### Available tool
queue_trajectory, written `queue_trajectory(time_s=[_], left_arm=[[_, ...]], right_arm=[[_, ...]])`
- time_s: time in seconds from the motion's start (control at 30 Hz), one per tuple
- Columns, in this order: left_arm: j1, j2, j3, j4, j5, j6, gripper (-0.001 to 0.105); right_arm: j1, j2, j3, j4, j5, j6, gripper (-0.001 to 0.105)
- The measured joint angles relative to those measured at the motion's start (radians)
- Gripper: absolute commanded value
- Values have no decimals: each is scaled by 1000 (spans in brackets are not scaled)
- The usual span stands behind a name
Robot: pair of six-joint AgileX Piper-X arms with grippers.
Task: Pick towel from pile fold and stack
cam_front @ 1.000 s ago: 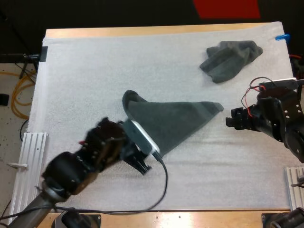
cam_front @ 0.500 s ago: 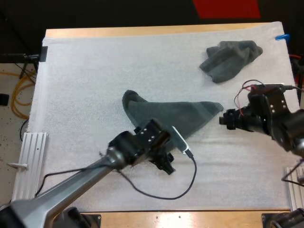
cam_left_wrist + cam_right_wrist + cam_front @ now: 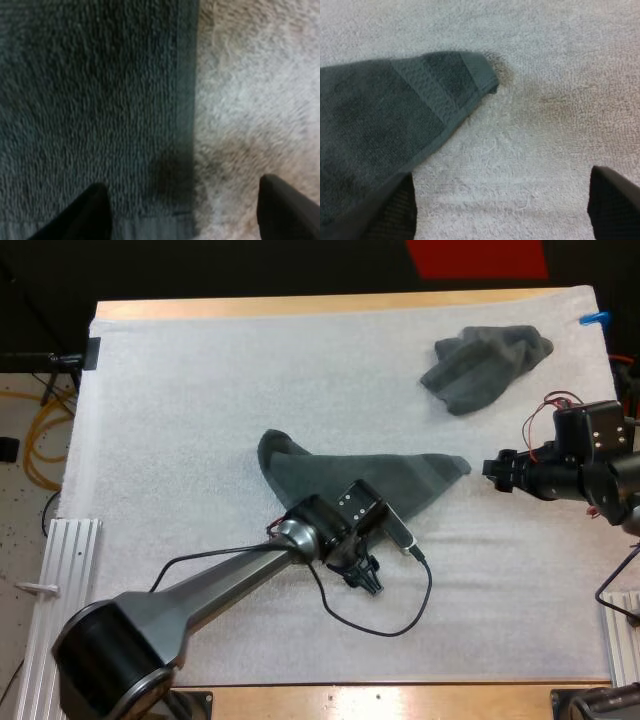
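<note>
1. I am looking down on a wooden table [image 3: 300,308] of light timber, covered almost to its edges by a white mat [image 3: 200,390] of fuzzy fabric.
2. A flat towel [image 3: 340,480] of dark grey-green terry cloth lies near the middle of the mat. It is spread in a rough triangle, with one corner pointing right and its far left corner bunched up a little.
3. A crumpled towel [image 3: 485,362] of the same dark grey-green cloth sits in a heap near the mat's far right corner, well apart from the flat towel.
4. My left gripper [image 3: 366,577] is low over the near edge of the flat towel. Its two black fingers stand spread and pinch nothing. In the left wrist view, one fingertip [image 3: 85,210] is over the cloth beside the hem, the other is over bare mat, and the hemmed edge runs between them.
5. My right gripper [image 3: 492,468] is just beside the flat towel's right corner and points toward it. Its fingers are spread wide and grip nothing. In the right wrist view, the banded corner lies ahead of them, with one finger over the towel's edge and the other over the mat.
</note>
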Motion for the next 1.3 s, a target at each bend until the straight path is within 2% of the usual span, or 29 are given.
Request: queue_trajectory(time_s=[0.13,0.23,0.3,0.47,0.53,0.7,0.9,1.13,1.3], left_arm=[[0,57,-15,42,-55,0,59],[0,63,-22,48,-56,0,55],[0,63,-22,55,-56,0,44],[0,63,-22,64,-56,0,8],[0,67,-22,65,-56,0,1],[0,69,-24,97,-63,2,0],[0,27,-21,224,-112,36,0],[0,-80,-18,290,-143,107,0],[0,-133,57,292,-145,143,0]], right_arm=[[0,0,0,0,0,0,68],[0,0,0,0,0,0,68],[0,0,0,0,0,0,68],[0,0,0,0,0,0,68],[0,0,0,0,0,0,68],[0,0,0,2,0,0,68],[0,0,0,60,-9,-2,68],[0,0,26,106,-133,-14,68],[0,0,114,90,-195,-14,68]])
